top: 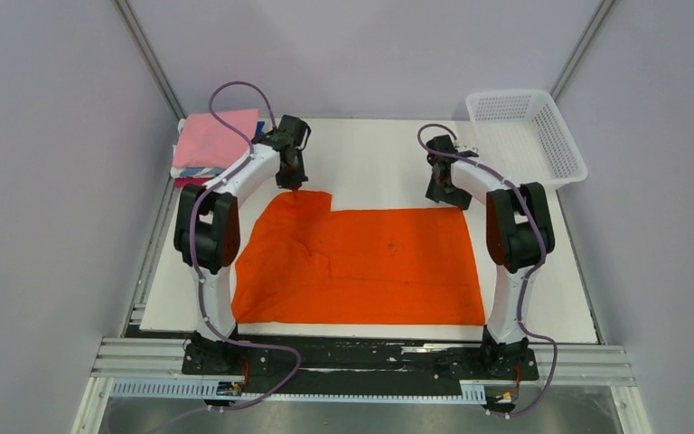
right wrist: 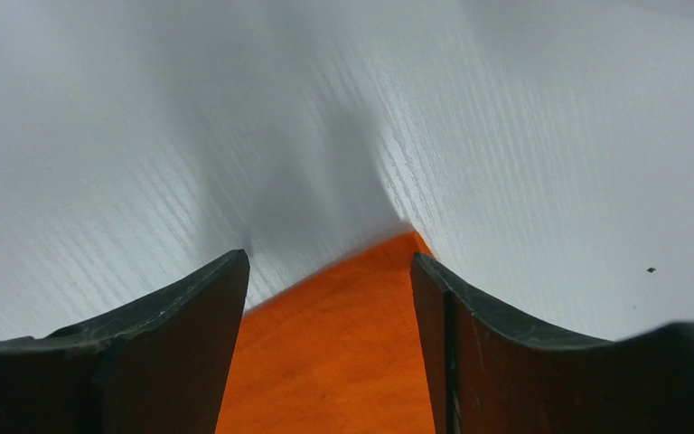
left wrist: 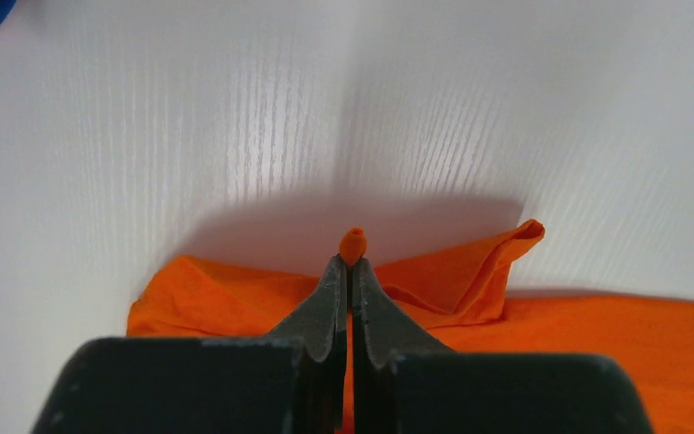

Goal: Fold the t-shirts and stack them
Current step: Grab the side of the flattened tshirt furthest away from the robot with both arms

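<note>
Orange cloth covers the middle of the white table (top: 370,149): the orange t-shirt (top: 361,267) lies spread and mostly flat, its near edge running along the table's near side. Its left portion is rumpled, with a corner jutting out on the far-left side. At that corner the left gripper (left wrist: 351,264) is pressed together on the fabric. A small nub of orange shows above the closed fingertips, and folds of cloth bunch up on either side. At the far-right corner the right gripper (right wrist: 330,271) is spread, its two dark fingers (right wrist: 172,316) flanking the pointed tip of the shirt. The cloth lies between them, and the wrist view does not settle whether either finger touches it. Seen from above, both arms reach from their bases to the shirt's far edge, one at each end. A stack of folded t-shirts (top: 215,143), pink on top with blue and magenta edges beneath, sits at the table's far-left corner, close to the left wrist. A white mesh basket (top: 526,136) stands at the far-right corner, apart from the shirt.
</note>
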